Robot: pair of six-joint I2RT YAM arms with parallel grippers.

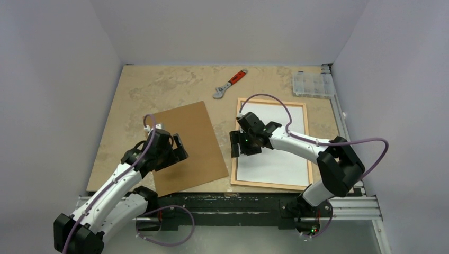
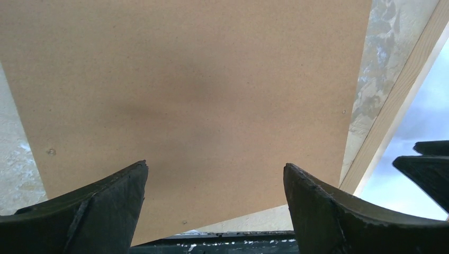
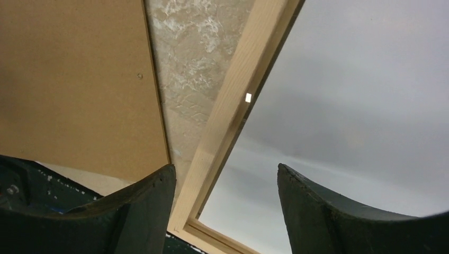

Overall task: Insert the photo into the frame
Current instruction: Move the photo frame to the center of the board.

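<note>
The photo (image 1: 275, 166) lies white-side-up in the frame (image 3: 227, 116), centre right, and the left gripper (image 2: 215, 166) stands open and the right gripper (image 3: 225, 168) is closing, so you are likely seating it: next press its edge flat.

We're looking into a robot lab's test cell, a boxed-in bench built for machines. Plain pale walls (image 1: 53, 79) close in on three sides of a marble-patterned tabletop (image 1: 169, 84). Along the near edge runs a bare metal rail (image 1: 238, 212). Two white-and-black arms are bolted there side by side, the left arm (image 1: 114, 188) and the right arm (image 1: 296, 142), with purple cable (image 1: 370, 143) looping off them. Lying on the top are a red-handled wrench (image 1: 229, 83), a clear compartment box (image 1: 312, 83), a brown board (image 1: 185, 143) and a light wooden frame (image 1: 265, 185).
</note>
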